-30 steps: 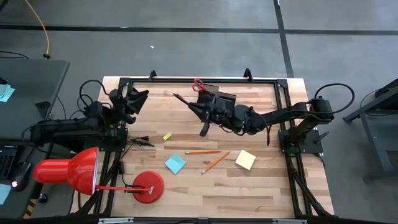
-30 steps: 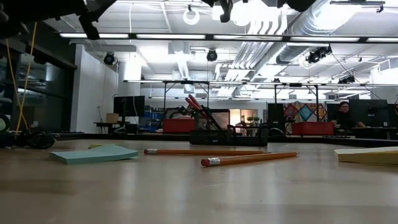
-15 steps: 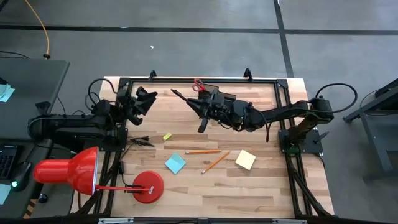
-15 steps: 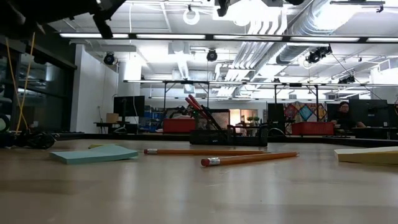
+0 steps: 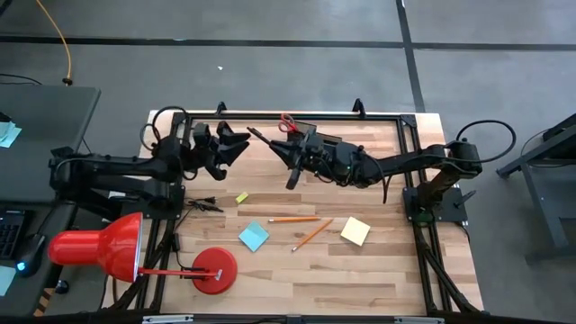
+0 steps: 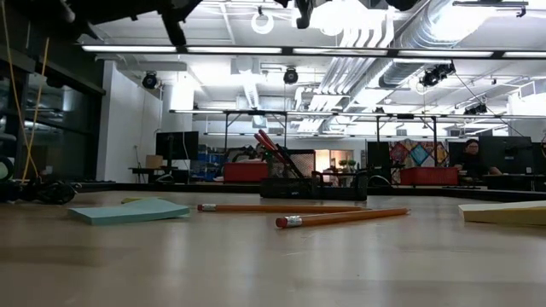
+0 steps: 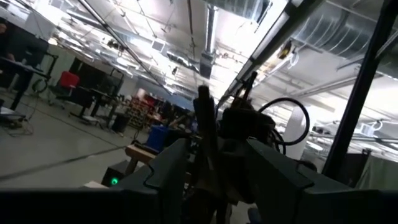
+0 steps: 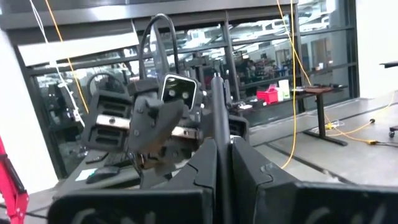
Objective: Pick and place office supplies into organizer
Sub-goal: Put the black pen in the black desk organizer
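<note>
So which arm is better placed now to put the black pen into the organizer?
Probably the right: its gripper is shut on the black pen, beside the organizer. The left gripper is open, empty and farther away.

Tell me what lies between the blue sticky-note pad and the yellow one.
Two orange pencils lie between blue pad and yellow pad, per the high view.

My overhead camera looks straight down on the whole table (image 5: 378, 270) and both arms from far up. My low camera sits at tabletop height, close to the two pencils (image 6: 341, 217) and facing level across into the room; both views share those pencils and the organizer (image 5: 317, 142). Each wrist camera looks past its own fingers at the other arm, the left one tilted up toward the ceiling
</note>
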`<control>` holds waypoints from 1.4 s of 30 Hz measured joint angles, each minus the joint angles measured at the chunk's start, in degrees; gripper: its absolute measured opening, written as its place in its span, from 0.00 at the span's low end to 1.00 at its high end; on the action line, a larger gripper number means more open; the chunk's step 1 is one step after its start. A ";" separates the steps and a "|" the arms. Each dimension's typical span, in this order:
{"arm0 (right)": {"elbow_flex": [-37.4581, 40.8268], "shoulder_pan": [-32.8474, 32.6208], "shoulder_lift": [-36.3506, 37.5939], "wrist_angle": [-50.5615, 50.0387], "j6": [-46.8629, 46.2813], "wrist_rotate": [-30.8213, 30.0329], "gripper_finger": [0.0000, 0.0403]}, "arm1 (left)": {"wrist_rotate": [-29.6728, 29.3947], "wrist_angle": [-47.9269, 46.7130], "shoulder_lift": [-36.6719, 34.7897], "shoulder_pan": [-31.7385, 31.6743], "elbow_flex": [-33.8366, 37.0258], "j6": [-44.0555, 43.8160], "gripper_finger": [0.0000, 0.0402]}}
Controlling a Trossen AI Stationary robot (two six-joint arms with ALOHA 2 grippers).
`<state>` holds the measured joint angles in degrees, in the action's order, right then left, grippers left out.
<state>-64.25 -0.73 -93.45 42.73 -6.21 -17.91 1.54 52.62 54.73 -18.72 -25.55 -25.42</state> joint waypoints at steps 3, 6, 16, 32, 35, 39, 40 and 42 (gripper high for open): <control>0.00 0.00 0.00 -0.09 -0.77 0.23 0.02 | 0.79 1.39 1.88 0.02 -1.21 -0.10 0.37; 0.00 -0.02 0.00 -0.03 -0.84 0.90 0.02 | 1.05 1.66 3.18 0.02 -2.84 -0.11 0.37; -0.09 -0.02 0.04 0.38 -1.31 1.29 0.02 | 3.39 1.27 8.39 0.00 -7.74 -0.38 0.36; -0.09 -0.08 0.02 -1.06 -1.91 2.14 0.05 | 3.16 -0.18 9.91 -0.05 -8.25 -0.78 0.06; -0.09 -0.73 0.02 -1.40 -2.58 2.93 0.11 | 4.42 -0.57 9.28 -1.16 -8.25 0.10 0.04; -0.09 -2.83 0.26 -3.46 -4.40 -1.46 0.20 | 8.35 -1.34 7.78 -4.13 -8.25 -0.12 0.05; -0.09 -3.51 0.42 -4.58 -4.71 -2.99 0.22 | 9.17 -2.05 7.22 -5.01 -8.25 -0.09 0.05; -0.07 -4.90 1.16 -7.89 -5.46 -6.01 0.26 | 11.07 -2.57 6.59 -6.80 -8.25 0.06 0.04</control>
<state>-64.31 -5.63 -92.29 34.84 -11.67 -23.92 12.60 50.05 61.31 -25.52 -33.80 -25.35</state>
